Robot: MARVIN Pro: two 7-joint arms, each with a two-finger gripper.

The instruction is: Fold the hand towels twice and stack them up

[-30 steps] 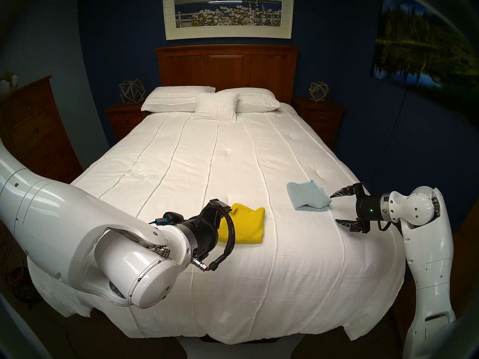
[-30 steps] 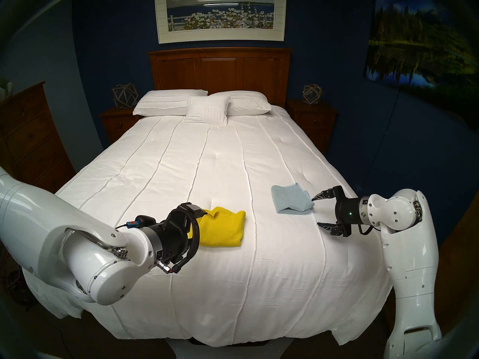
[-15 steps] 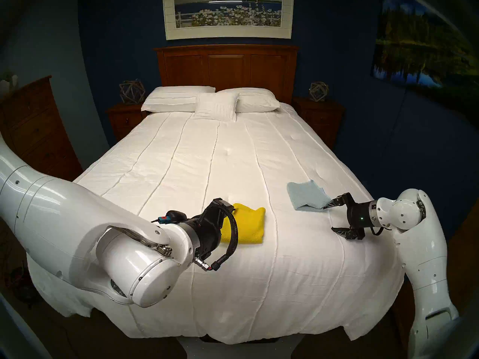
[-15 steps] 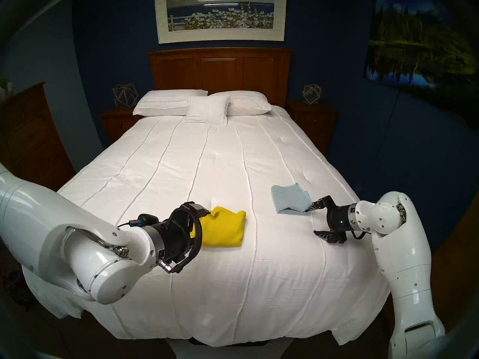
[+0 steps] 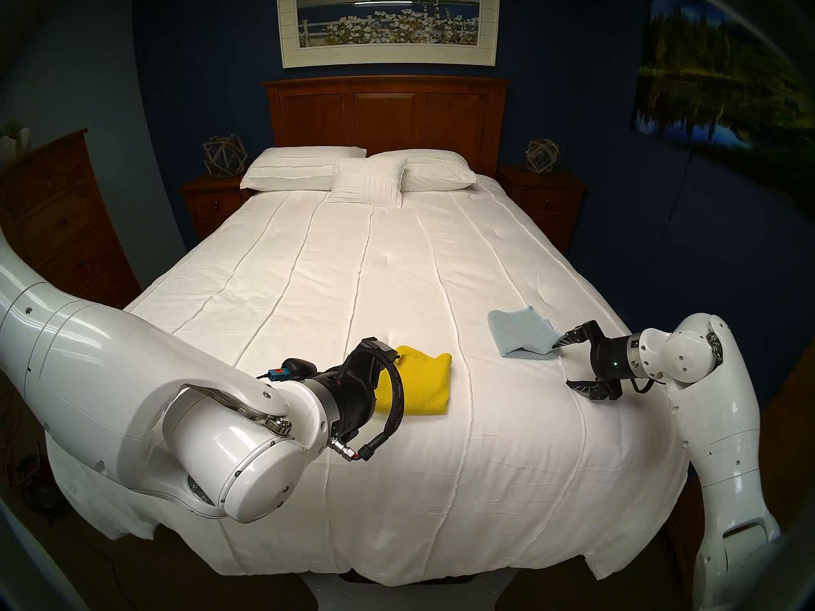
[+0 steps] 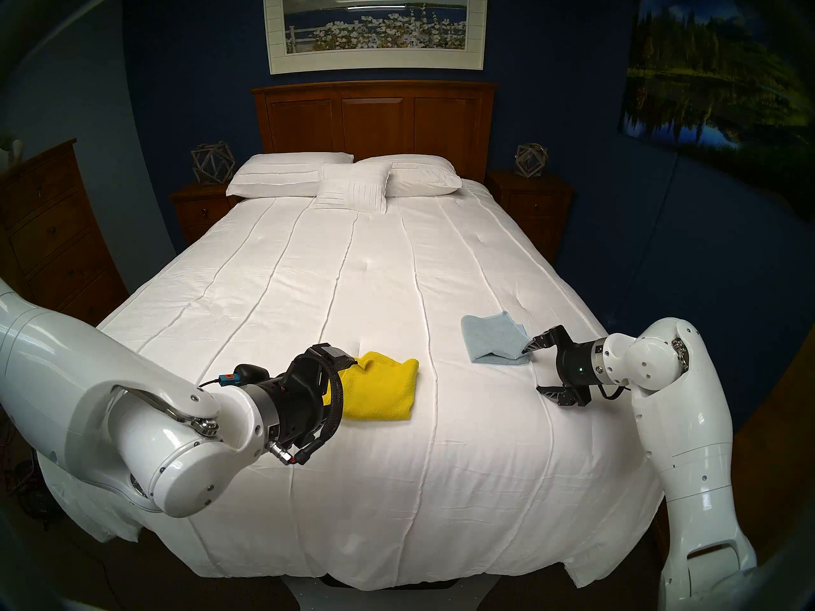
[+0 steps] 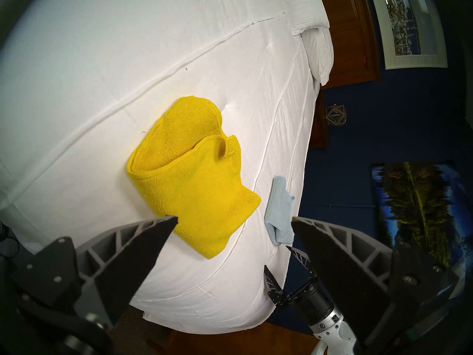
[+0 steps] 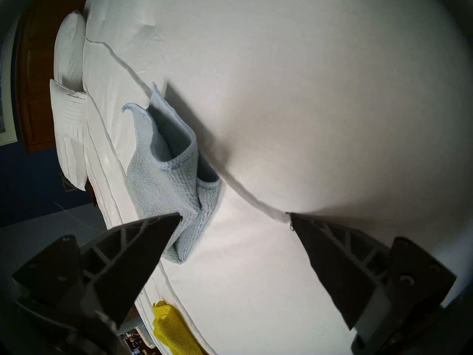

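Observation:
The yellow hand towel [image 5: 419, 383] [image 7: 194, 182] lies loosely folded on the white bedspread [image 5: 397, 266], near the front middle. My left gripper [image 7: 234, 217] hovers open just short of its near edge; in the head views my wrist hides the fingers. The pale blue hand towel [image 5: 520, 332] [image 8: 163, 182] lies folded at the right side of the bed, its layers gaping. My right gripper [image 5: 561, 364] [image 8: 234, 214] stands wide open beside its right corner, one fingertip [image 8: 169, 223] at the cloth's edge, the other on the bedspread. Neither gripper holds anything.
Three white pillows [image 5: 366, 176] rest against the wooden headboard [image 5: 386, 112] far back. Nightstands flank the bed, and a wooden dresser [image 5: 57, 217] stands at the left. The bed's right edge drops off just beside my right gripper.
My right gripper has moved left and down to the blue towel's right corner, still open. The left arm shifted only slightly. Both towels lie as before.

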